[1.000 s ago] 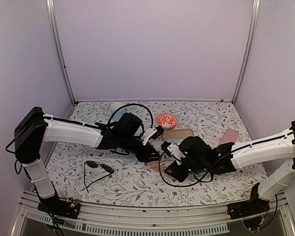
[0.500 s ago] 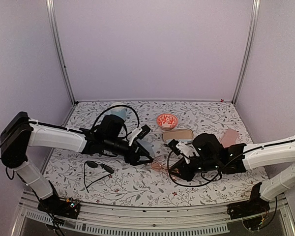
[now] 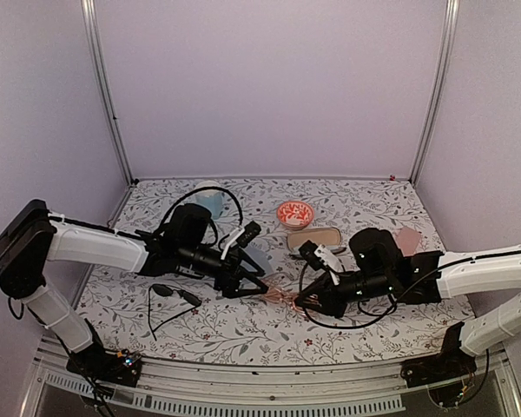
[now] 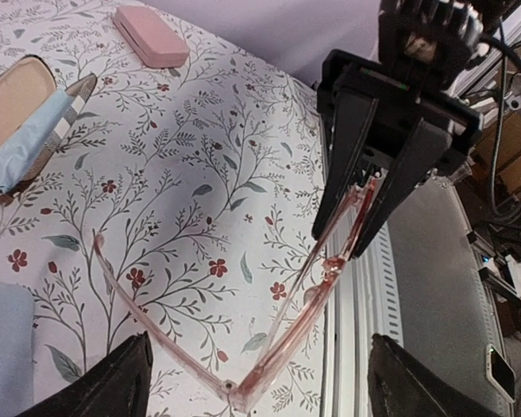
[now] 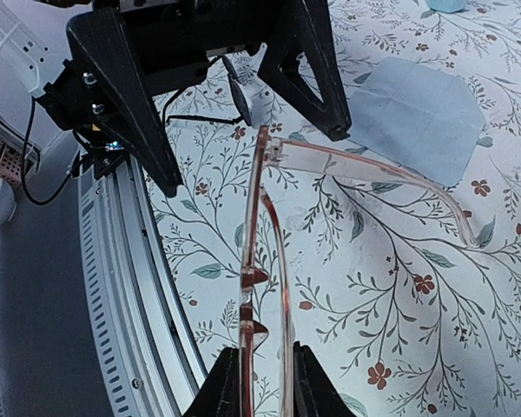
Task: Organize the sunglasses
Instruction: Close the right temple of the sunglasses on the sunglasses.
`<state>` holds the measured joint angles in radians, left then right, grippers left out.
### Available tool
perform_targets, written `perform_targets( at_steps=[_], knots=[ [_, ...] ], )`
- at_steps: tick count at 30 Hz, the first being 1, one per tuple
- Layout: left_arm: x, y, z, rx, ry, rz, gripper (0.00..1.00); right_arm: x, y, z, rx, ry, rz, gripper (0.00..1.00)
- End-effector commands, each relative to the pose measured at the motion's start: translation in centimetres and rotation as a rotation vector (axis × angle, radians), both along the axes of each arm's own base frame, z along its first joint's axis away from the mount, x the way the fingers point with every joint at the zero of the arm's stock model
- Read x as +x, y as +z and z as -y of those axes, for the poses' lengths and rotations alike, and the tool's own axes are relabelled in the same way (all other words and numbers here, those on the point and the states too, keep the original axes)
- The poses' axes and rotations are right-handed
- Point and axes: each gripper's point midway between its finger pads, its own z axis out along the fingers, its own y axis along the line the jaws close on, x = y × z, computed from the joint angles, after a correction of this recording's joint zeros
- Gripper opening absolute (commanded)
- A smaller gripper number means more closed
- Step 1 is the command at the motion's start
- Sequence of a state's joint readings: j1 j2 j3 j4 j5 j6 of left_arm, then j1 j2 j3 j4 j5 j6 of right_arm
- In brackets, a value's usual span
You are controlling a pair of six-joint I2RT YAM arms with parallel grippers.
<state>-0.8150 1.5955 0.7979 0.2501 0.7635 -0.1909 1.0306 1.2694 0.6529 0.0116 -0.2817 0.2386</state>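
Observation:
The thin pinkish see-through pair of sunglasses (image 3: 282, 294) hangs well above the table, pinched at one end of its frame by my right gripper (image 3: 302, 301), which is shut on it. In the right wrist view the frame (image 5: 262, 234) runs up from my gripper (image 5: 265, 387), one arm swung out to the right. My left gripper (image 3: 250, 282) stands open, its fingers either side of the frame's corner hinge (image 4: 230, 389) without touching it. The black pair (image 3: 174, 294) lies on the table to the left, arms spread.
An open brown case (image 3: 314, 237) lies behind the grippers with a red patterned bowl (image 3: 294, 213) beyond it. A pink case (image 3: 406, 239) sits at the right. A blue cloth (image 3: 257, 259) lies by the left gripper. The table's metal front rail (image 5: 113, 287) is close.
My left gripper has opened wide, let go of the pinkish glasses and drawn back to the left. The right gripper has lifted the glasses slightly.

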Motion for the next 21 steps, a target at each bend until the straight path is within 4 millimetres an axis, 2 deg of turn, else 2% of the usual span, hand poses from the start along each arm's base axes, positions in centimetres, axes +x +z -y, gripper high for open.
perform_targets(
  at_steps=[1,5,9,21],
  knots=[
    [-0.2,0.3,0.5,-0.019,-0.042,0.005,0.87,0.1,1.9,-0.3,0.078,0.014,0.031,0.21],
    [-0.2,-0.3,0.7,-0.002,-0.045,-0.018,0.87,0.2,2.2,-0.5,0.099,0.016,0.030,0.21],
    [-0.8,0.1,1.2,-0.013,-0.073,-0.017,0.86,0.2,1.9,-0.7,0.098,0.014,0.021,0.20],
    [-2.9,0.9,2.6,-0.034,-0.176,-0.021,0.61,0.5,1.9,-0.8,0.110,0.001,0.019,0.20]
  ],
)
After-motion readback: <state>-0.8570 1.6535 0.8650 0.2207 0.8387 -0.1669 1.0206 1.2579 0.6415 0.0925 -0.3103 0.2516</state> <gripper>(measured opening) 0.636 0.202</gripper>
